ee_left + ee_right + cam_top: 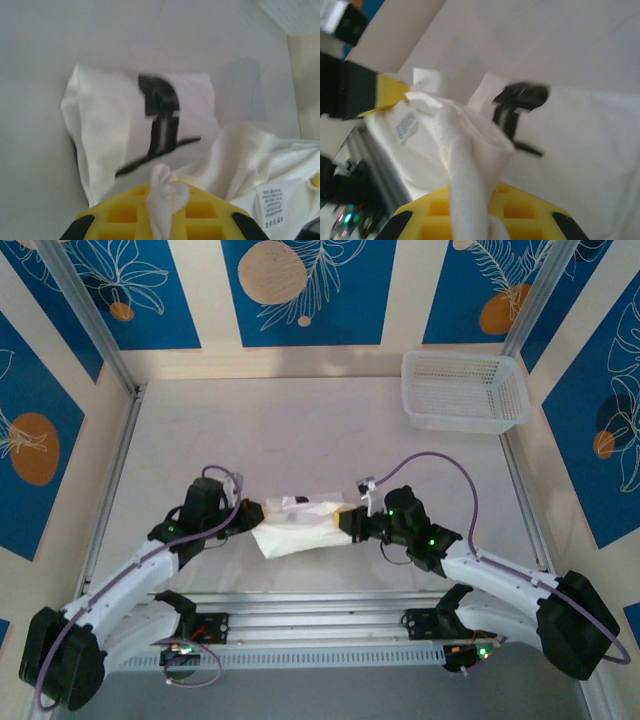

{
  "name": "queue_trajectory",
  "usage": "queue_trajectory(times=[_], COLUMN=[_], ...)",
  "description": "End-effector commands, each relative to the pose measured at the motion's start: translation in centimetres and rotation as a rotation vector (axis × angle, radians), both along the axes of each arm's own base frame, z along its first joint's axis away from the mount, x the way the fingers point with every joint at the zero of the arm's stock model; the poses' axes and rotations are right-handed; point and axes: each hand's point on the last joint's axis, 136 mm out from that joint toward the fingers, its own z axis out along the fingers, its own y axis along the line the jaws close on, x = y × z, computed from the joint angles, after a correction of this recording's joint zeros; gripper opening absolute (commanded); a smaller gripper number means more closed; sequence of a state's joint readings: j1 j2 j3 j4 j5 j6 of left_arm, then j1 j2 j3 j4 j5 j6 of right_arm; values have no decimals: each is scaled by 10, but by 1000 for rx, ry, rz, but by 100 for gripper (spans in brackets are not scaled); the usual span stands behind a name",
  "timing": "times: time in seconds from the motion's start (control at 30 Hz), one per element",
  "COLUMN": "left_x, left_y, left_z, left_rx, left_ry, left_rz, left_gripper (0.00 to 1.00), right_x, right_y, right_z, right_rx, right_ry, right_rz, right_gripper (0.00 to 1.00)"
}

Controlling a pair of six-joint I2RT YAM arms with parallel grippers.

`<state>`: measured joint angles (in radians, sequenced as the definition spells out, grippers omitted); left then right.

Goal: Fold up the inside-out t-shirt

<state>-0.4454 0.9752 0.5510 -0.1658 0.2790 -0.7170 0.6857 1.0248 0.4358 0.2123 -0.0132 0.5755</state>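
Wrinkled white thin-fabric t-shirt [295,532]: long axis left–right, strung between left pincer [256,515] and right pincer [346,524], each clamped on an end

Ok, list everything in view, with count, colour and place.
wrinkled white fabric t-shirt: one, white with a dark mark, bunched at the table's near middle, between the arms.
small printed care label: one, white, on the t-shirt.
rectangular white plastic mesh basket: one, white, far right corner of the table.
flat pale table: one, off-white, under everything.
left pincer: one, yellow fingers, shut on the t-shirt's left end.
right pincer: one, yellow fingers, shut on its right end.
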Motion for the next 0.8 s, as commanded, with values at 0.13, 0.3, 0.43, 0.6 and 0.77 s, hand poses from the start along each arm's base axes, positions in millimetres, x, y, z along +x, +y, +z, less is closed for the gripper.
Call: queue_trajectory(times=[0.13, 0.3, 0.43, 0.6, 0.77], left_x=[83, 95, 84, 78, 82], left_y=[0, -1, 11, 24, 8], left_z=[4, -44, -57, -67, -70], left_rx=[207, 255, 264, 316, 225], left_ry=[-125, -16, -7, 10, 88], left_rz=[70, 96, 139, 155, 102], left_gripper=[0, 0, 0, 0, 15], right_x=[69, 88, 89, 92, 93], right_y=[-24, -11, 1, 6, -2], right_z=[-39, -74, -90, -100, -90], right_rx=[-160, -165, -148, -146, -146], right_ry=[55, 158, 224, 261, 265], right_rz=[-157, -106, -59, -60, -107], right_gripper=[0, 0, 0, 0, 39])
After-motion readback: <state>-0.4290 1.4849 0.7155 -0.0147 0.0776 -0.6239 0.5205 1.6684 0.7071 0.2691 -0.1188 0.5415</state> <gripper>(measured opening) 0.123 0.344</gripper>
